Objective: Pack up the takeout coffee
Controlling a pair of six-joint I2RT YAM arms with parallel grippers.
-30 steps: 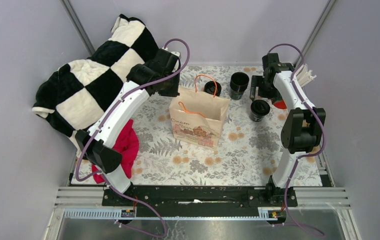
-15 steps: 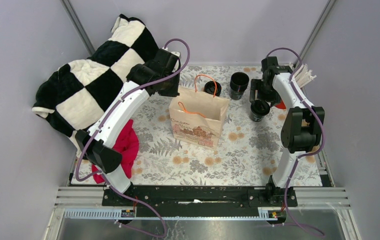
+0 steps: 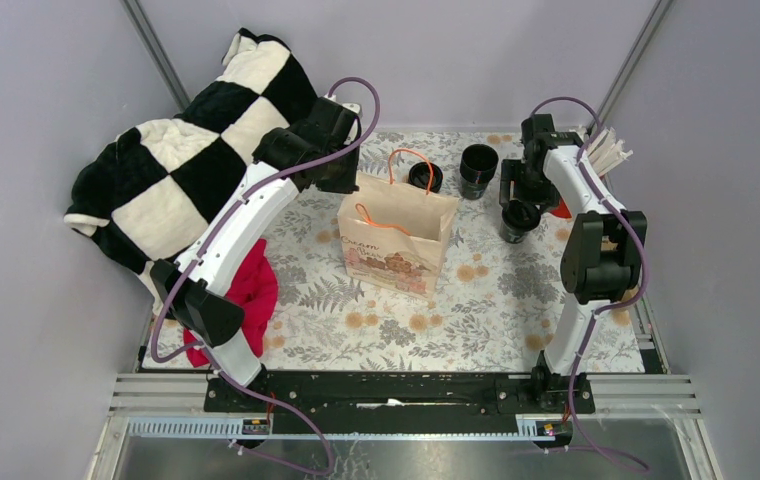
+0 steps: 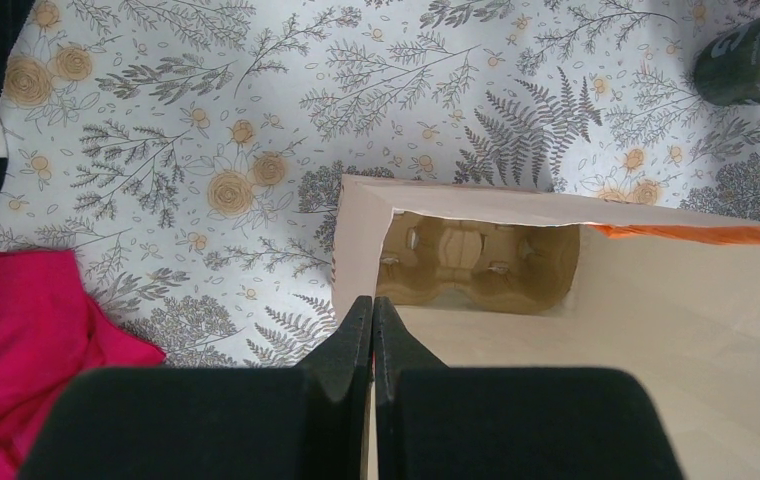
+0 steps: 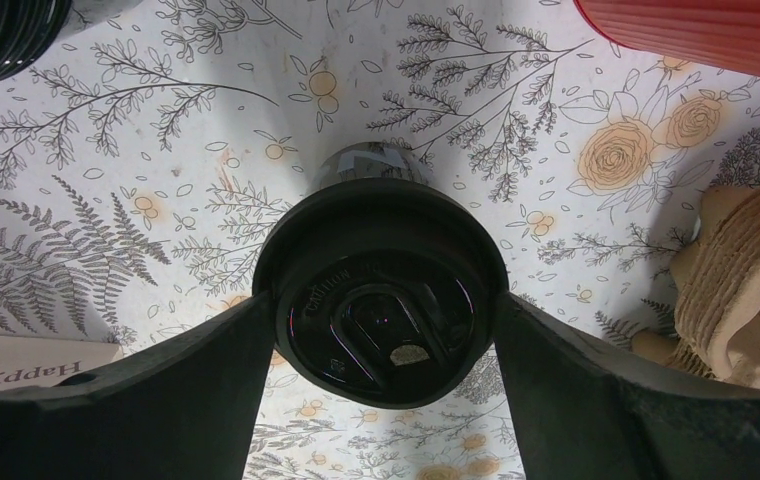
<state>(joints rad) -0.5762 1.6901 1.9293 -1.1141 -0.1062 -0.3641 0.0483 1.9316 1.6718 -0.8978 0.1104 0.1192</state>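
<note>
The takeout coffee (image 5: 381,290) stood upright on the counter (image 5: 136,190), far right, just right of the paper bag (image 3: 401,235), w/ the red cup (image 5: 696,30) just beyond. Your right hand (image 5: 384,310) straddled it, fingers (image 5: 186,390) spread wide & lying against the lid rim on both sides. It's prob. light, thin-walled & crushable, so grip gently below the lid. Your left hand (image 4: 372,330) was pinched shut on the bag's edge. Inside sat an empty cardboard cup carrier (image 4: 476,255).

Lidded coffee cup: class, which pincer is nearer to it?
Right. The right pincer flanks the lidded cup, one finger each side; the left pincer is far off, pinching the paper bag's edge.
</note>
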